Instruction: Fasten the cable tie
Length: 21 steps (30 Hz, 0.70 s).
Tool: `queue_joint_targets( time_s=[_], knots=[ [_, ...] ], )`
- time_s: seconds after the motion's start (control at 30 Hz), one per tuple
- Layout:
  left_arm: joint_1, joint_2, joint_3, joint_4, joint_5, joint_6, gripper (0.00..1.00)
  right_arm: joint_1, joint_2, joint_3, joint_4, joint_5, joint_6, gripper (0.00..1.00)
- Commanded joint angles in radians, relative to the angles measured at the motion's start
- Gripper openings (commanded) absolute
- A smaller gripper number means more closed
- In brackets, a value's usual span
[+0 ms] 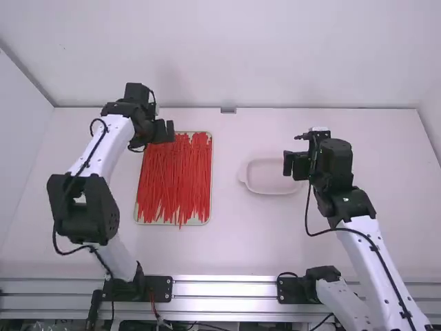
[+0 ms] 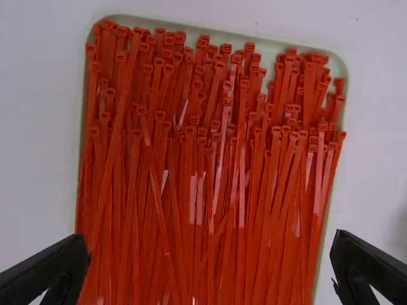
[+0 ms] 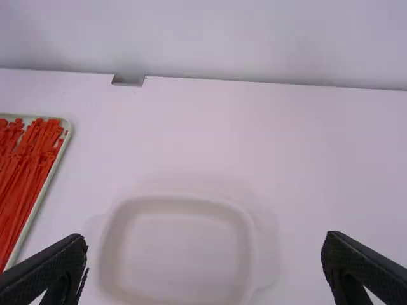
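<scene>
The orange cable ties (image 2: 210, 178) were heaped in a tray (image 2: 342, 63) on the counter (image 1: 241, 234), beneath the left arm's jaws; the right arm's jaws were above a white dish (image 3: 181, 248); both pairs were held spread. Several tangled ties could be pinched together, or dragged out.

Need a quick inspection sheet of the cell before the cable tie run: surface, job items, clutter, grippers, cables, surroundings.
surface: white table, bare around tray and dish.
job's things: heap of orange cable ties on a pale tray; empty white dish apart from it, to the right in the high view.
clutter: nothing seen.
grippers: left gripper open, over the tray's far left corner; right gripper open, at the dish's right end; both hold nothing.
cables: black cable loops along each arm.
surroundings: white wall; grey bracket at the table's far edge; metal rail in front.
</scene>
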Motion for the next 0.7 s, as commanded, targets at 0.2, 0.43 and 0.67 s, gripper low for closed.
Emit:
queue_joint_targets(
  time_s=[0.2,0.43,0.67],
  knots=[
    [-0.008,0.098,0.025,0.056,-0.010,-0.019,0.99,-0.013,0.032,0.032,0.007,-0.002,0.008,0.98],
    [-0.008,0.177,0.025,0.143,0.007,-0.019,0.99,-0.008,0.044,0.032,0.012,-0.002,0.001,0.98],
    [-0.008,0.250,0.025,0.223,0.047,-0.045,0.99,-0.006,0.043,0.032,0.012,-0.002,0.001,0.98]
  ],
)
